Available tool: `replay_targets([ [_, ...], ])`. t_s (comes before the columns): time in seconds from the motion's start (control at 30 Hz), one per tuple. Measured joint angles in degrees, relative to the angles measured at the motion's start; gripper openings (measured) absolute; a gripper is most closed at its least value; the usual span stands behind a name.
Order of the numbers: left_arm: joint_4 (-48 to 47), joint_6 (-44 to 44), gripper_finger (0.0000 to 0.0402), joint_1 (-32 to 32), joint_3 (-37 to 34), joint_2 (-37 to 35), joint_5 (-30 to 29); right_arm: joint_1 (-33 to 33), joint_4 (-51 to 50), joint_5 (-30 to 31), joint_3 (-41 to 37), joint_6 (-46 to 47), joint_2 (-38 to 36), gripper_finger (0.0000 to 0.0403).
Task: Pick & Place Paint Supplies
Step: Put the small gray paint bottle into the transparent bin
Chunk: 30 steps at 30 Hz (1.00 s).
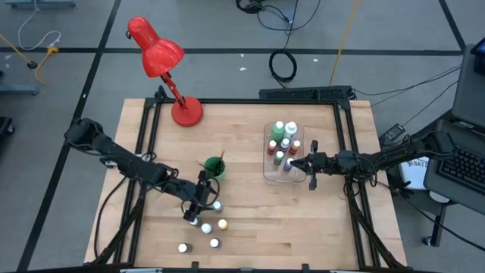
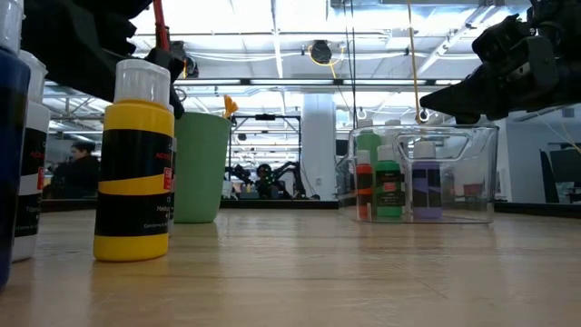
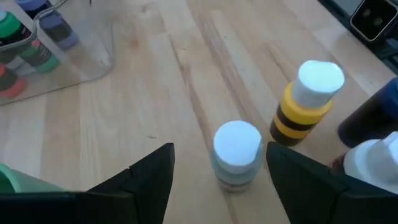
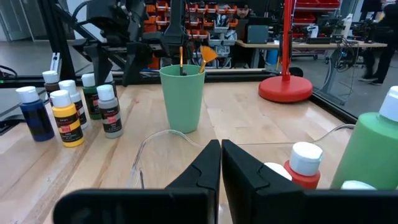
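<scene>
Here the left gripper reaches low across the front of the wooden table, its dark fingers spread to either side of a small grey-bodied, white-capped paint bottle standing upright between them without visible contact. Just beside it stand a yellow-and-black banded bottle with a white cap and a dark blue bottle; further white-capped bottles are scattered near the table's front edge. The right gripper extends level over the edge of the clear rectangular plastic tray, its fingers pressed together and holding nothing. Inside the tray stand green, red and purple bottles, upright. A green round cup holding thin paintbrushes stands between the arms, near a red desk lamp
</scene>
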Motion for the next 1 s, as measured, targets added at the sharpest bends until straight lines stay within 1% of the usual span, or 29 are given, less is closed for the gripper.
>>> replay_targets([
  [0.1, 0.5, 0.0, 0.0257, 0.0, 0.0, 0.0, 0.1, 0.0, -0.5, 0.0, 0.0, 0.3, 0.0, 0.001],
  [0.17, 0.5, -0.9, 0.0257, 0.0, 0.0, 0.1, 1.2, 0.0, -0.3, 0.0, 0.0, 0.1, 0.0, 0.0009],
  [0.27, 1.8, -0.2, 0.0257, 0.0, 0.0, 2.2, 2.9, 0.0, 0.1, 0.0, 0.0, 0.0, 0.0, 0.001],
  [0.47, 4.7, 1.1, 0.0257, 0.6, -0.1, 5.6, 3.1, 0.0, 0.0, -0.1, 0.0, 0.0, 0.0, 0.001],
  [0.6, 7.4, 2.0, 0.0257, 1.0, 0.0, 5.6, 3.4, 0.0, -0.2, -0.1, 0.0, 0.1, 0.0, 0.0009],
  [0.9, 6.4, 2.0, 0.0256, 1.3, 0.0, 5.5, 3.7, 0.0, 0.0, -0.1, 0.0, -0.1, 0.0, 0.0009],
  [1.0, 6.7, 1.9, 0.0238, 1.3, 0.0, 5.5, 3.8, 0.0, 0.0, -0.1, 0.0, -0.1, 0.0, 0.001],
])
